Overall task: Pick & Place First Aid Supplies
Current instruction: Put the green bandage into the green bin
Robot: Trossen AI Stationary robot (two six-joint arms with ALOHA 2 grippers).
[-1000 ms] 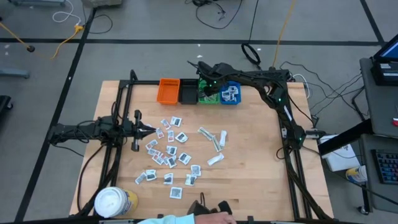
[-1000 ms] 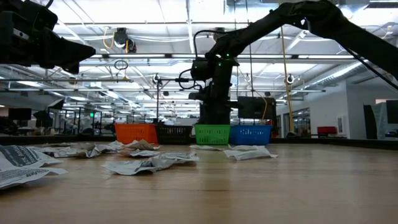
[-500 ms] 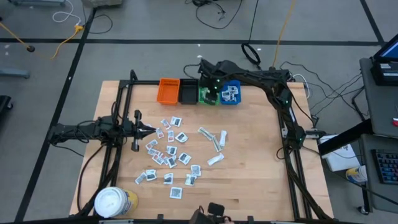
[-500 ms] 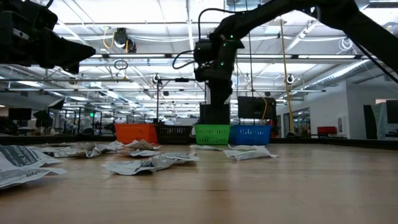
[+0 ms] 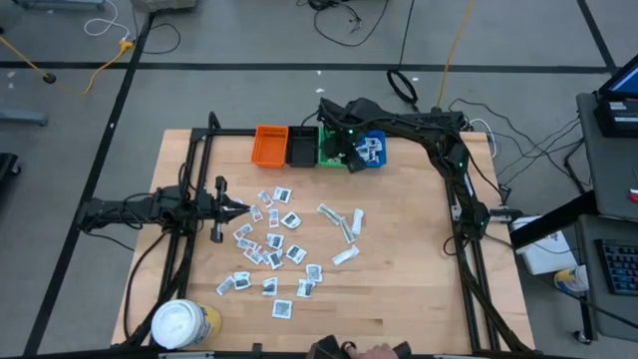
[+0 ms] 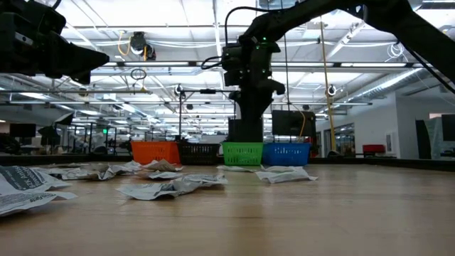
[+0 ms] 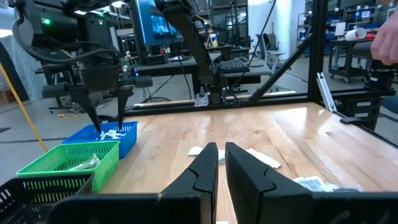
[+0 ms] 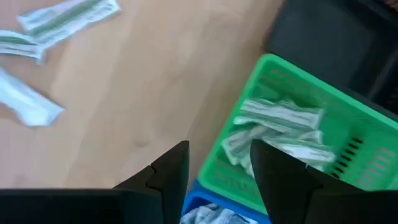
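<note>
With its two dark fingers spread and nothing between them, the right gripper (image 5: 346,158) hangs over the green slotted plastic bin (image 5: 332,150) at the upper middle of the high frame, near that bin's border with the blue plastic bin (image 5: 370,150). In the right wrist view the empty jaws frame pale green-white strip wrappers (image 8: 283,127) lying inside the green bin, so this reads as the end of a drop-off: one strip delivered, hand free.

Beside those bins sit a black plastic bin (image 5: 301,147) and an orange plastic bin (image 5: 270,145), all in a row along the upper edge of the wooden table (image 5: 419,259).

Most supplies are not yet sorted: white squarish sachets with dark print (image 5: 267,247) are scattered at frame centre-left, and a few loose strip wrappers (image 5: 342,223) lie just right of them. Some white sachets already show in the blue bin.

At centre-left the left gripper (image 5: 239,207) waits with fingers nearly together, holding nothing, next to the sachet scatter.

Next move likely: right arm swings back down-frame to the loose strips, lowers with fingers apart over one, and pinches the flat wrapper off the wood; thin packets may need an edge grab.
</note>
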